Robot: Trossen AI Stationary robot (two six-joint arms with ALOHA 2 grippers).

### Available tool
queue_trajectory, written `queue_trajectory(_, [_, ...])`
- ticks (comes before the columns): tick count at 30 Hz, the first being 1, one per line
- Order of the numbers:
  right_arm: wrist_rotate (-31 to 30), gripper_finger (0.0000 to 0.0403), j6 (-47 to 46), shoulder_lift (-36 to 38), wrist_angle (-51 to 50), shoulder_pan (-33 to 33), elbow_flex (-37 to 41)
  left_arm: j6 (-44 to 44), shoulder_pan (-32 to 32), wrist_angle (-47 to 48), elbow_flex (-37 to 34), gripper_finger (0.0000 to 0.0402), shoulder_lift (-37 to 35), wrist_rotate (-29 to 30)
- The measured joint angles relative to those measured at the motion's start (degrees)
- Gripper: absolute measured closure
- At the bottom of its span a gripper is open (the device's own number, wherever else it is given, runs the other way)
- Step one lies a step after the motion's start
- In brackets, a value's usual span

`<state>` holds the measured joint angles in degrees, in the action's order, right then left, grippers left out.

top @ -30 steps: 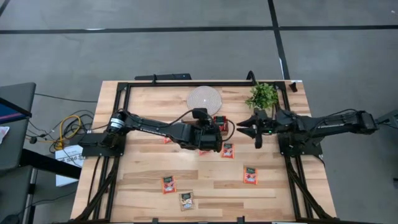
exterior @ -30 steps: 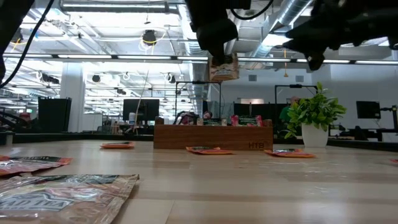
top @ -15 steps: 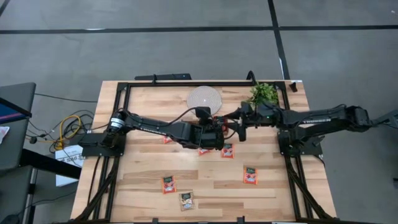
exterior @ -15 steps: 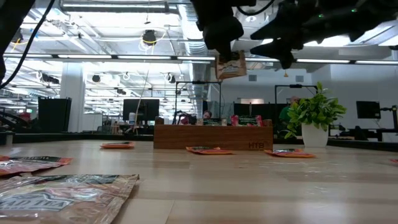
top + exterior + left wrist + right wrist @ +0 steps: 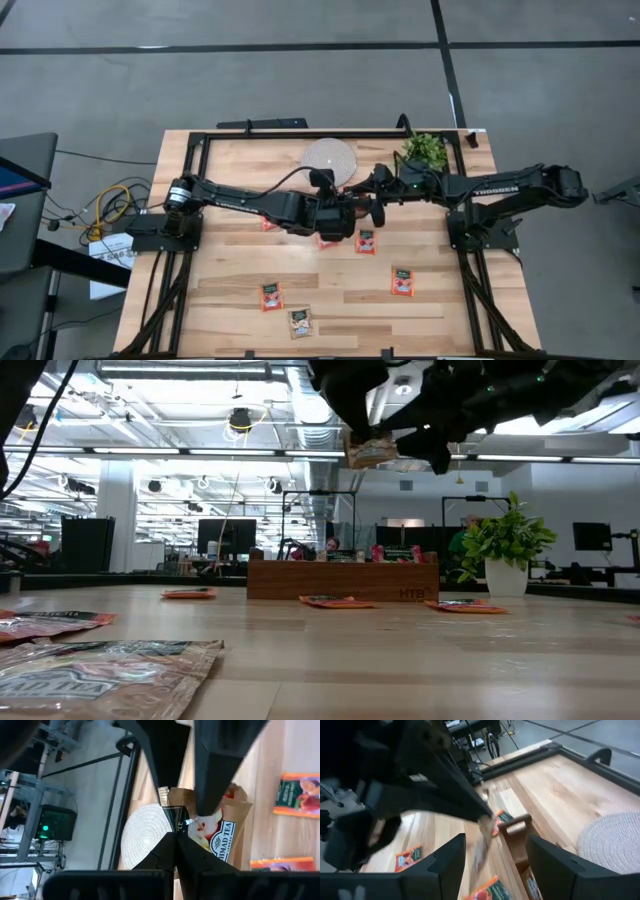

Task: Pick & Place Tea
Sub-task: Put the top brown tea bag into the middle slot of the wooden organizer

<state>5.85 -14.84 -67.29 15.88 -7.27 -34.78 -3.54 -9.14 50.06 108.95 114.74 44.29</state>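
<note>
Butcher-block planks run under both arms, with tea sachets point(image 5: 402, 282) scattered across the front half and a round white woven disc point(image 5: 329, 157) at the back. Above the middle, the left gripper point(image 5: 176, 838) pinches a tan Ahmad Tea sachet point(image 5: 220, 827) by its dark band, holding it in the air over the wooden tray point(image 5: 342, 579). The right gripper point(image 5: 487, 851) has its fingers spread to either side of that same sachet, not yet pressed onto it. This looks like a hand-over in mid-air, or a two-handed steadying before the drop. Next, the right fingers would need to clamp the sachet squarely before the left lets go; then it goes down into a tray compartment.
</note>
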Motion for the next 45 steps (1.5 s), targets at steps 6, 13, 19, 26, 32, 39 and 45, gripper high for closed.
queue_trajectory(6, [0.3,0.0205,0.3,-1.5,0.0,0.0,-2.3,0.2,-0.8,0.9,0.0,0.0401,0.0,0.0])
queue_trajectory(13, [0.3,0.0218,-0.1,-1.4,-0.4,0.0,-2.6,0.4,-1.0,1.0,0.0,0.0401,0.0,0.3])
queue_trajectory(19, [0.4,0.0232,-0.1,-1.4,-0.7,0.5,-2.6,0.6,-1.0,0.8,0.0,0.0401,0.0,0.5])
queue_trajectory(26, [0.4,0.0261,-0.2,-1.4,-0.6,0.4,-2.6,1.3,-1.1,0.8,0.0,0.0401,0.1,0.5])
queue_trajectory(32, [0.5,0.0324,-0.2,-1.4,-0.5,0.4,-2.5,1.4,-1.1,0.7,0.0,0.0401,0.1,0.5])
queue_trajectory(39, [0.7,0.0397,0.1,-1.4,-0.4,0.4,-2.5,1.5,-1.0,0.3,0.0,0.0401,0.2,0.3])
queue_trajectory(45, [0.6,0.0401,-0.2,-1.4,-0.5,0.4,-2.5,1.4,-1.0,0.3,0.0,0.0401,0.2,0.1])
